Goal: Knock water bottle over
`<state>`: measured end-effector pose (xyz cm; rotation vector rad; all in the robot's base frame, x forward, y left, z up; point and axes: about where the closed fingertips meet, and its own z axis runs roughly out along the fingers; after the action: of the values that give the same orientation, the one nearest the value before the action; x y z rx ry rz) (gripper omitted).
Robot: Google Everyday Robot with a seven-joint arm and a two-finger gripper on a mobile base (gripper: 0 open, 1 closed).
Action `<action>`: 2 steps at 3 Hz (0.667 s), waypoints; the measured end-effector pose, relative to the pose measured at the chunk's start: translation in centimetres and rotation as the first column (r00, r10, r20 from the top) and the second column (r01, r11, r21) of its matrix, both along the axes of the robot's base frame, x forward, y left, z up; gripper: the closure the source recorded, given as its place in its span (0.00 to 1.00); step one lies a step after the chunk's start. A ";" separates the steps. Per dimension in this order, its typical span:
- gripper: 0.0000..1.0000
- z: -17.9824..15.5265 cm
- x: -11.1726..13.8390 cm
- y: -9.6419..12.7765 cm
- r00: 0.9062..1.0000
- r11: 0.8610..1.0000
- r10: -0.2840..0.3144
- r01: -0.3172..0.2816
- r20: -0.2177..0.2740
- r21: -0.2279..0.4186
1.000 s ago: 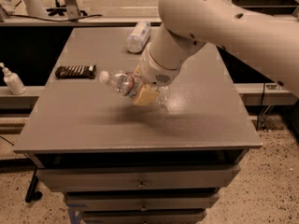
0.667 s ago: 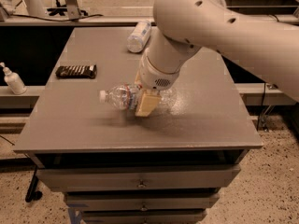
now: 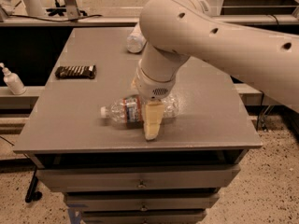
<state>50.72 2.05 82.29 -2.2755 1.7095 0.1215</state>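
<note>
The water bottle (image 3: 125, 112), clear ribbed plastic with a white cap and a coloured label band, lies on its side on the grey table (image 3: 65, 125). Its cap points left, near the table's front edge. My gripper (image 3: 152, 124) hangs from the big white arm and sits right over the bottle's middle. A cream-coloured finger (image 3: 152, 121) points down in front of the bottle and hides part of its body.
A dark snack bar (image 3: 75, 72) lies at the table's left. A white-wrapped container (image 3: 135, 40) lies at the back, partly behind the arm. A small white pump bottle (image 3: 12, 80) stands on a shelf to the left. Drawers sit below the front edge.
The bottle has tipped from tilted in the air to lying flat on the table. The gripper has moved down and toward the front edge with it.
</note>
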 end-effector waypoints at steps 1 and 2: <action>0.00 -1.8 -0.9 -0.4 0.998 0.994 0.063 -0.063 -0.008 -0.088; 0.00 -2.2 -1.1 -1.3 0.996 0.988 0.082 -0.084 -0.021 -0.131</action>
<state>49.65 0.80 80.04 -2.4488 1.6764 0.0449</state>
